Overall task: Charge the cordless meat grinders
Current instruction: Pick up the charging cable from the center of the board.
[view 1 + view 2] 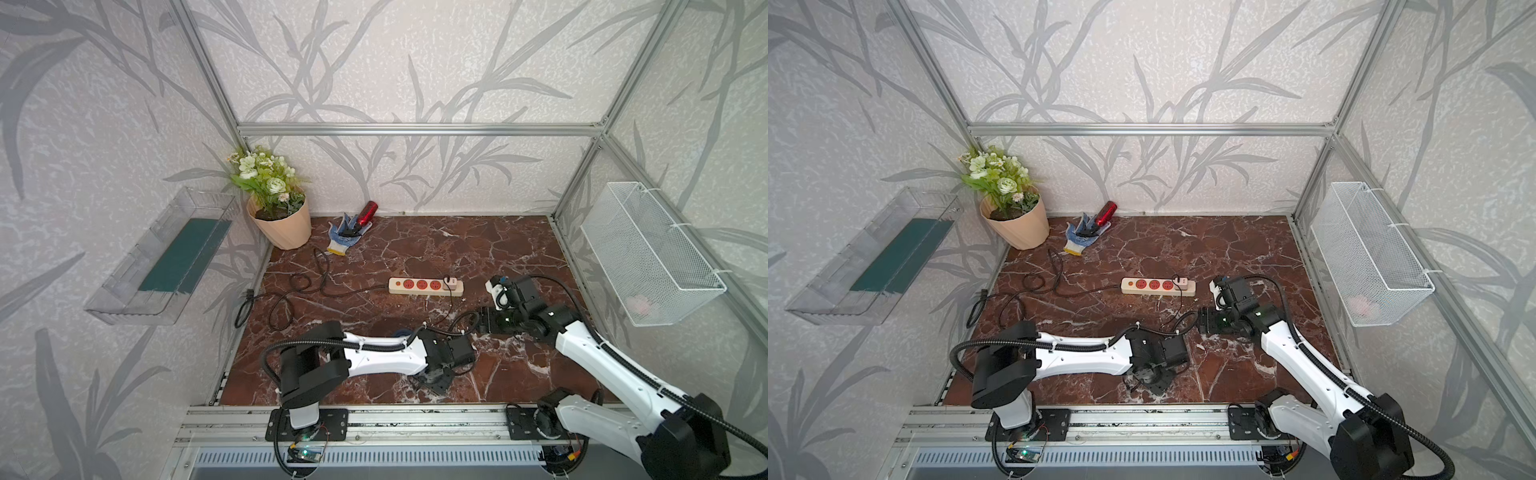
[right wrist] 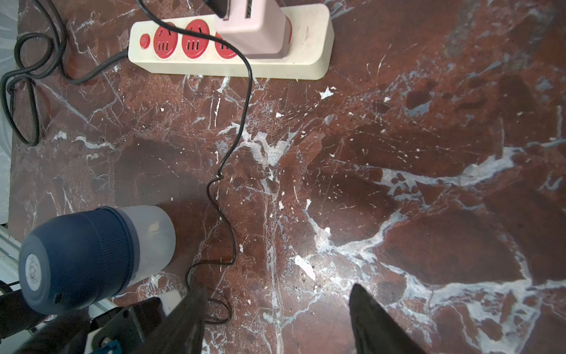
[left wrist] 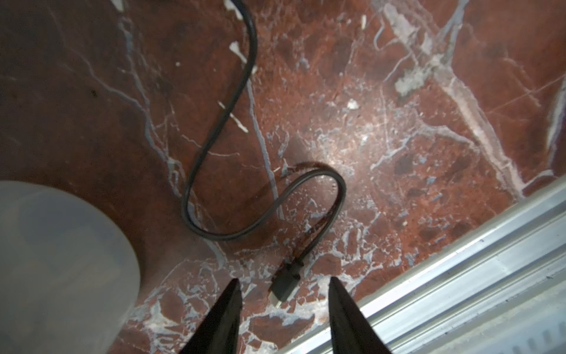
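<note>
two grippers spread, plug loose

left gripper [image 3: 284, 282] jaws apart, straddling the black cable plug [image 3: 285, 289] on the tabletop [image 3: 398, 153] — not pinching it. right gripper [image 2: 277, 289] wide, empty. meat grinder [image 2: 92, 254] stands just beside the left gripper — its cable [image 2: 245, 101] runs to pink adapter [image 2: 254, 30] in power strip [image 2: 309, 39].

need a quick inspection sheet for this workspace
surface: table, red marble, no spill seen
job's things: grinder upright, not plugged in; adapter in strip
clutter: glove, red bottle, flower pot
grippers: left pincer open astride plug; right pincer open, empty
cables: charge cable runs from adapter, plug loose on table; strip cord looped
surroundings: wire basket, clear shelf on walls
</note>
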